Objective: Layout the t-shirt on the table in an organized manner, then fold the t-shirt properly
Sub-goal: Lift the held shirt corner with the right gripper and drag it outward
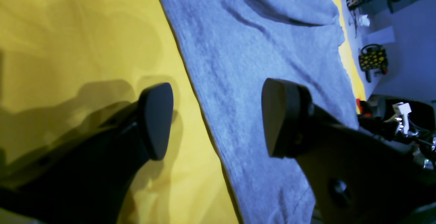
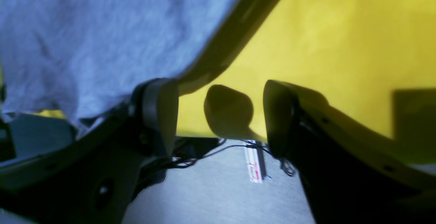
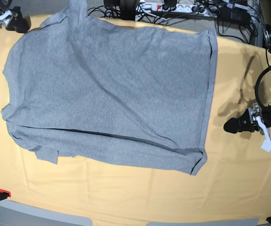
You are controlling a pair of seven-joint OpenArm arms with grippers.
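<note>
The t-shirt [image 3: 112,89] lies spread flat on the table [image 3: 126,188], plain grey side up. It covers most of the far and left part of the table in the base view. Its hem runs near the right side, and one sleeve [image 3: 46,150] is folded under near the left front. Another sleeve reaches over the far edge at the left corner.

The left gripper [image 1: 218,118] is released, with its jaws wide apart and nothing between them. In its wrist view one finger [image 1: 156,120] is over the bare yellow cloth and the other over the grey fabric, so the shirt's edge passes between them.

The right gripper [image 2: 221,115] is also released and holds nothing. It is at the table edge, with the shirt beside one finger [image 2: 160,115] and the floor [image 2: 211,196] below.
</note>
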